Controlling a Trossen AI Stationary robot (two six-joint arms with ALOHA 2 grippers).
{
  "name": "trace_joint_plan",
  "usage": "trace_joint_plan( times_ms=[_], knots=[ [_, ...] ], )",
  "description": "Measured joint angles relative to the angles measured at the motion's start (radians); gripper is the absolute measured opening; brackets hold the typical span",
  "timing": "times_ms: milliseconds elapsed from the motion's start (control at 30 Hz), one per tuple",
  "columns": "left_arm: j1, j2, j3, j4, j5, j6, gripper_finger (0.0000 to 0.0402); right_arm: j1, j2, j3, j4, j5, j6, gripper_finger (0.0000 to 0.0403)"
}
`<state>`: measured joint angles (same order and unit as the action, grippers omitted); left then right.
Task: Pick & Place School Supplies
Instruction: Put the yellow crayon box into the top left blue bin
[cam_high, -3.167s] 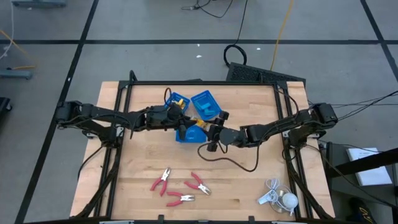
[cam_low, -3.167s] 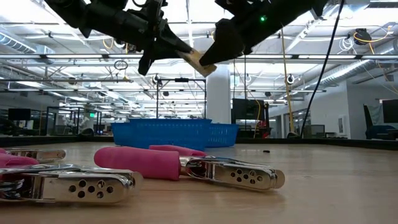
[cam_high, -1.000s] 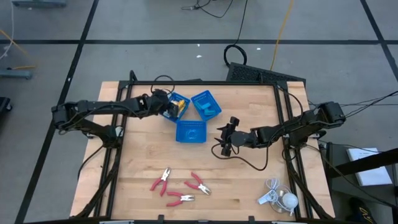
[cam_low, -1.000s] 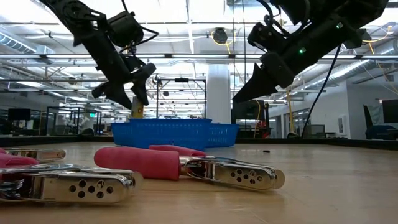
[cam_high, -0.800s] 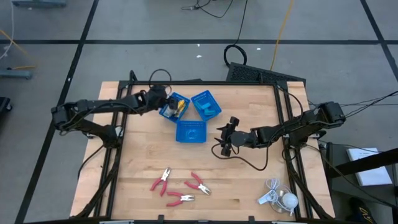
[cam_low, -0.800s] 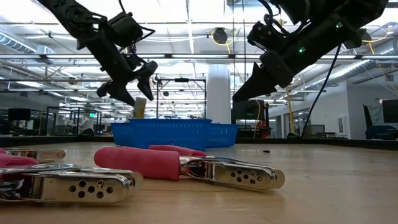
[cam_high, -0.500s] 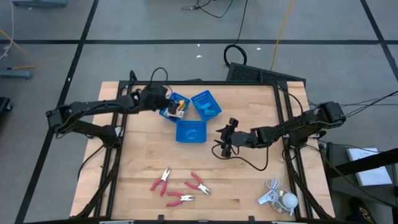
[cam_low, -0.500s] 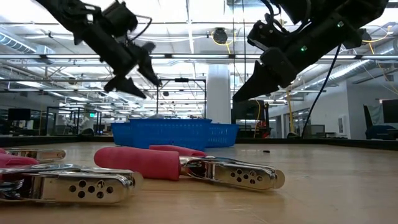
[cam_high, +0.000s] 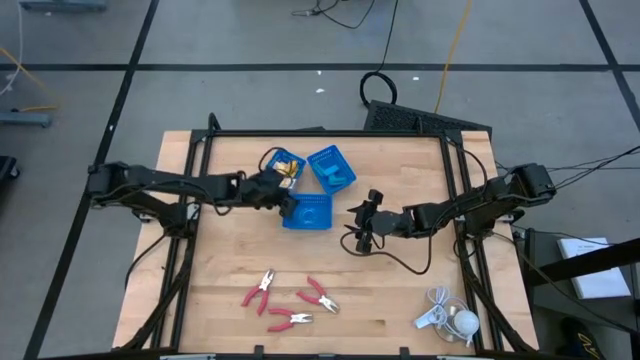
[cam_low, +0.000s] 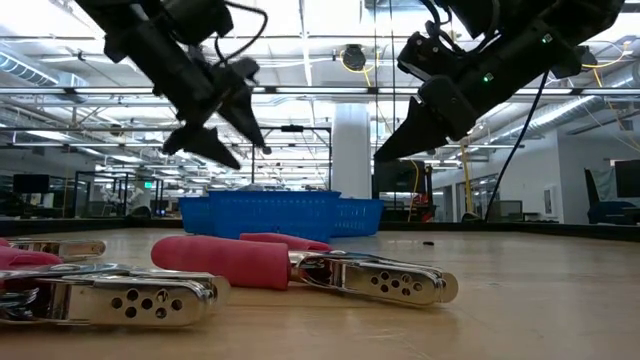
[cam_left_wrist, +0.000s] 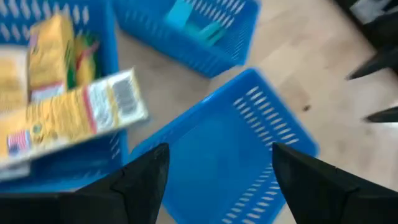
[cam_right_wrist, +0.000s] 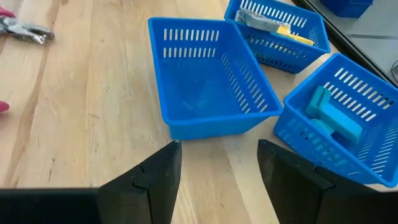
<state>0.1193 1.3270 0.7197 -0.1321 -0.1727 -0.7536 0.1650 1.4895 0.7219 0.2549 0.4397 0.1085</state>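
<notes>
1. Left gripper (cam_high: 283, 199): it hovers over the near edge of the yellow-packet tray (cam_high: 280, 165), beside the empty tray (cam_high: 307, 212). Its fingers (cam_left_wrist: 140, 180) are spread wide and hold nothing.
2. Yellow-orange packets (cam_left_wrist: 56, 106): they lie in their tray, one label-up across the rim. The light-blue pieces (cam_right_wrist: 333, 121) lie in the far tray (cam_high: 331, 167).
3. Pliers (cam_high: 288, 298): three lie loose at the table's front, well apart from the trays. They look like the remaining stock; approach from above, jaws across the handles.
4. Right gripper (cam_high: 362, 221): it waits right of the empty tray, fingers parted and empty.
5. Hard to read: the left wrist view is blurred, and the low view hides the trays' contents.
</notes>
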Motion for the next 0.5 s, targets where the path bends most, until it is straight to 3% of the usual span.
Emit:
trace_joint_plan(
  times_ms=[300,500],
  knots=[
    [0.042,0.123,0.000,0.036,-0.027,-0.050,0.0287,0.000,0.000,0.000,0.009,0.000,0.003,0.0201],
    [0.083,0.140,0.000,0.086,-0.138,-0.037,0.0287,0.000,0.000,0.000,0.008,0.000,0.003,0.0201]
  ],
)
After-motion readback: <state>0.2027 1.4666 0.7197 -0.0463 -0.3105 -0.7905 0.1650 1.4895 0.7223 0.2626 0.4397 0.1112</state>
